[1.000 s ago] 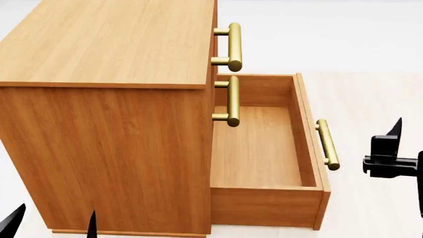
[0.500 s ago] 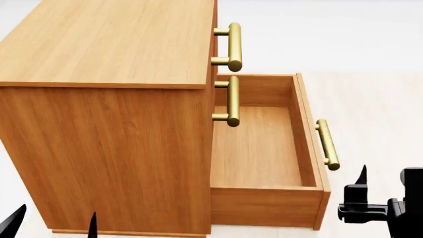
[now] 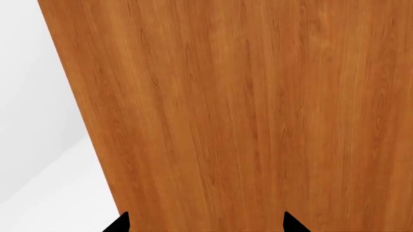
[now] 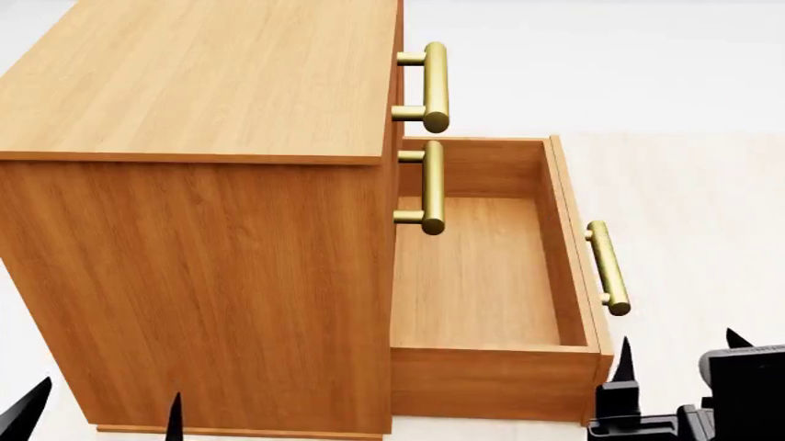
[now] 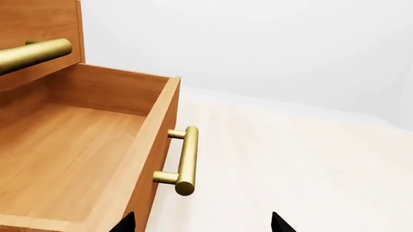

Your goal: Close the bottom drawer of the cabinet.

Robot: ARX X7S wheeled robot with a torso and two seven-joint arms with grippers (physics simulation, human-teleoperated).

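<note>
While the drawer (image 4: 491, 276) stands fully out, the right gripper (image 4: 675, 354), spread and empty beside its front, could slip past the handle (image 4: 608, 268).

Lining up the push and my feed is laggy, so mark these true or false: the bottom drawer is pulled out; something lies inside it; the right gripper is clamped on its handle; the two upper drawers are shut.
1. The bottom drawer is pulled out of the cabinet. True.
2. Something lies inside it. False: only its bare wooden floor shows.
3. The right gripper is clamped on the drawer's handle. False: it is open and clear of the handle, near the drawer's front corner.
4. The two upper drawers are shut. True.
</note>
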